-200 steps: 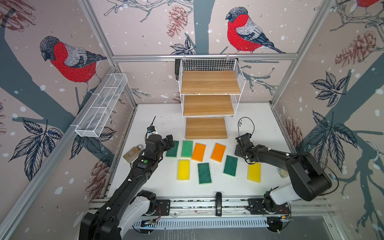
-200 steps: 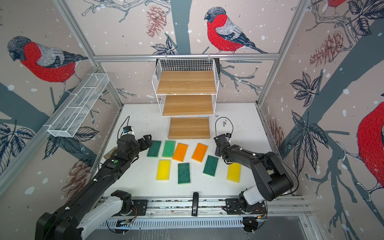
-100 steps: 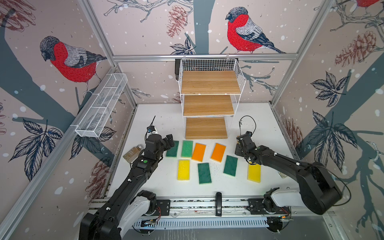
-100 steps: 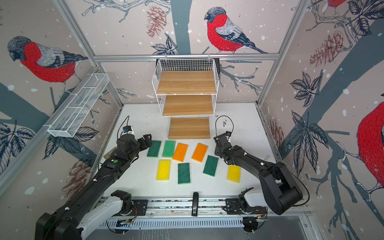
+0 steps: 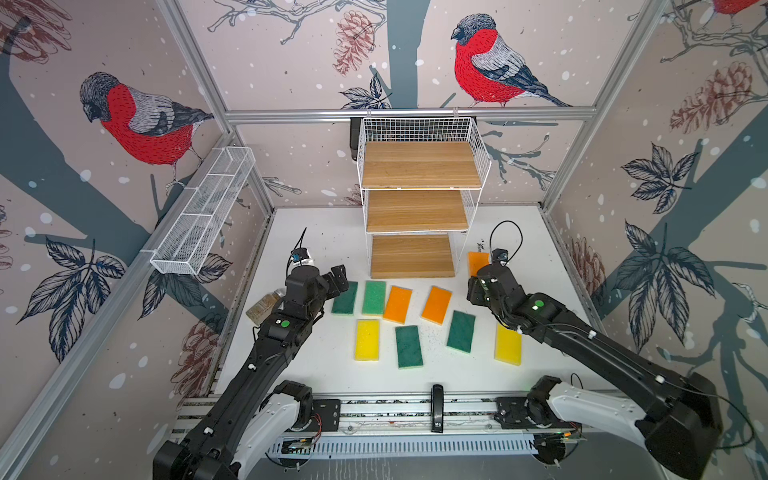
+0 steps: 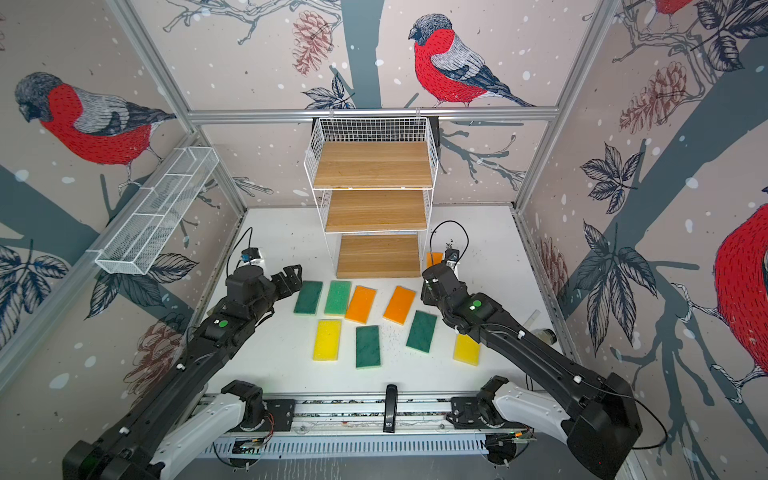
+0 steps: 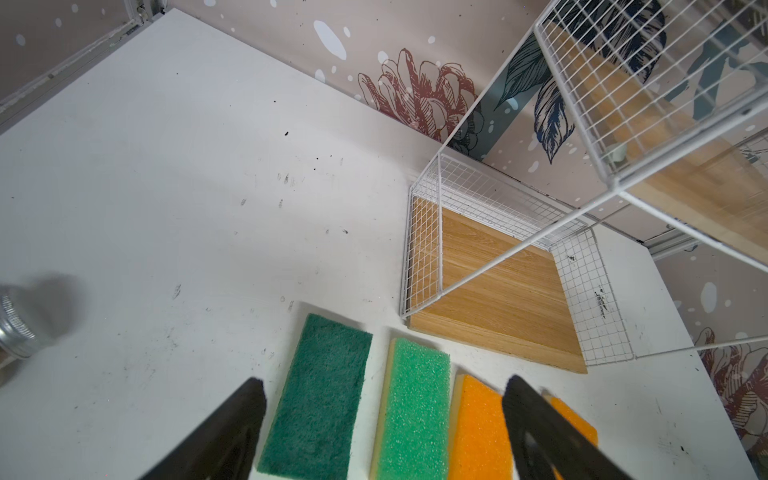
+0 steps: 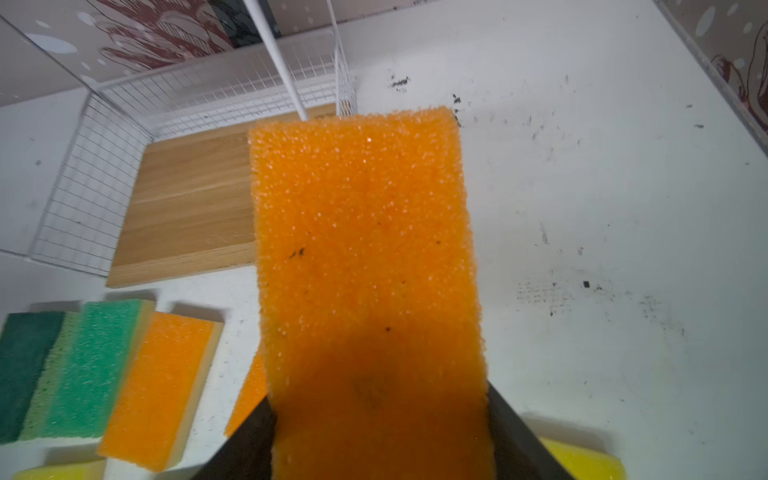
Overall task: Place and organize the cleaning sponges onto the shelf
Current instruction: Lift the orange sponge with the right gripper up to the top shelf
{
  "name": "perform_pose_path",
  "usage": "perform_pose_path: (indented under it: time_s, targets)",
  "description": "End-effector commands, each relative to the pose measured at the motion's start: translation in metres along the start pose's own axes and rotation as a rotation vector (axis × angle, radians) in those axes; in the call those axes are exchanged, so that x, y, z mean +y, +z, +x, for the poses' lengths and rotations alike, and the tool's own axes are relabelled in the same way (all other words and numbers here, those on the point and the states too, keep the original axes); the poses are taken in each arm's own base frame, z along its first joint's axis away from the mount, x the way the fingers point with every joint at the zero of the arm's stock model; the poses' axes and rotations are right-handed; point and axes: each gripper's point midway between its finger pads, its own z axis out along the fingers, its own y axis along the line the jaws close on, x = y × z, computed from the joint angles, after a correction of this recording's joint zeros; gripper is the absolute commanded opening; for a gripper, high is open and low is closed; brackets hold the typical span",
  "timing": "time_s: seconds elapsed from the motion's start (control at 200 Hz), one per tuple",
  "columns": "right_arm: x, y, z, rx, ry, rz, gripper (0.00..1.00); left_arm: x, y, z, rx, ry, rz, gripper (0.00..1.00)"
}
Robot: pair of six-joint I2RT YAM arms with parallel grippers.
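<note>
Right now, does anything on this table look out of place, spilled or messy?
A small brownish glass jar seems to lie on its side at the left edge of the white table. Dark crumbs speckle the tabletop.

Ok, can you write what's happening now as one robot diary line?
right gripper: shut on orange sponge, beside shelf | left gripper: open, empty | shelf: bare | table: eight sponges

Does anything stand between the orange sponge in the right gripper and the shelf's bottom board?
Yes: the held orange sponge hangs outside the shelf's right wire side panel, which separates it from the bottom board. The board's front edge is open and the board bare.
</note>
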Motion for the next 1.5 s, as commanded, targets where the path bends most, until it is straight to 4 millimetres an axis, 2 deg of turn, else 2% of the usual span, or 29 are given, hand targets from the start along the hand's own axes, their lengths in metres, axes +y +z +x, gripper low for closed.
perform_pose_path:
  time_s: [0.0,0.195,0.55,0.74,0.87,1.256,1.401,1.426,1.496]
  targets:
    - [0.004,-0.024,-0.017,-0.06,-0.013,-0.003,0.67,0.001,-0.005,-0.003,-0.006,-0.007,-0.009,0.9]
    - [0.033,-0.06,-0.047,-0.156,-0.024,-0.098,0.67,-0.004,-0.009,-0.009,-0.013,-0.005,0.007,0.89]
    - [0.069,-0.088,-0.088,-0.267,-0.108,-0.128,0.67,-0.008,-0.015,-0.023,-0.037,0.017,-0.001,0.89]
    - [0.09,-0.109,-0.121,-0.37,-0.12,-0.19,0.67,-0.007,-0.018,-0.026,-0.038,0.033,-0.018,0.89]
    - [0.095,-0.121,-0.145,-0.44,-0.108,-0.181,0.66,-0.009,-0.02,-0.027,-0.039,0.033,-0.01,0.88]
    - [0.124,-0.129,-0.192,-0.554,-0.188,-0.169,0.67,-0.008,-0.024,-0.035,-0.052,0.036,-0.028,0.88]
    - [0.132,-0.139,-0.215,-0.603,-0.19,-0.207,0.67,-0.009,-0.023,-0.037,-0.057,0.035,-0.027,0.89]
    - [0.138,-0.131,-0.214,-0.594,-0.207,-0.204,0.67,-0.009,-0.023,-0.037,-0.057,0.035,-0.029,0.88]
    - [0.143,-0.13,-0.223,-0.606,-0.218,-0.209,0.67,-0.009,-0.022,-0.038,-0.06,0.039,-0.032,0.89]
